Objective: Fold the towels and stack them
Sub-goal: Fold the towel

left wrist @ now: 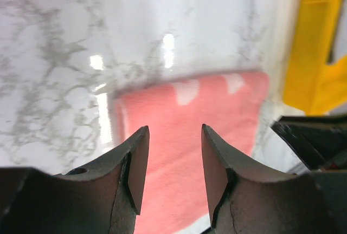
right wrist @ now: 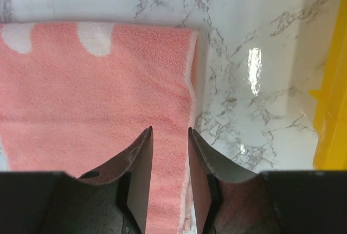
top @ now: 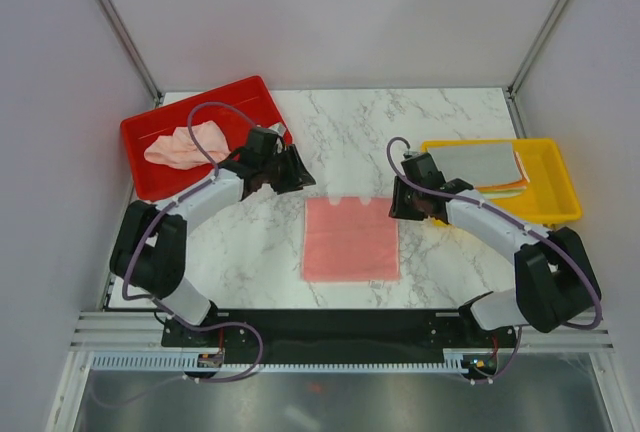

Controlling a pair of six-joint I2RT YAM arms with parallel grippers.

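Both arms bend inward, the left gripper (left wrist: 173,131) and the right gripper (right wrist: 169,131) near the far corners of a flat pink terry towel (top: 351,239) on the marble table (top: 350,132), fingers parted (holding nothing). Farther, a red plastic tray (top: 230,102) contains a crumpled peach-pink towel (top: 185,147); a yellow plastic tray (top: 555,187) contains a folded grey-white towel (top: 478,162).
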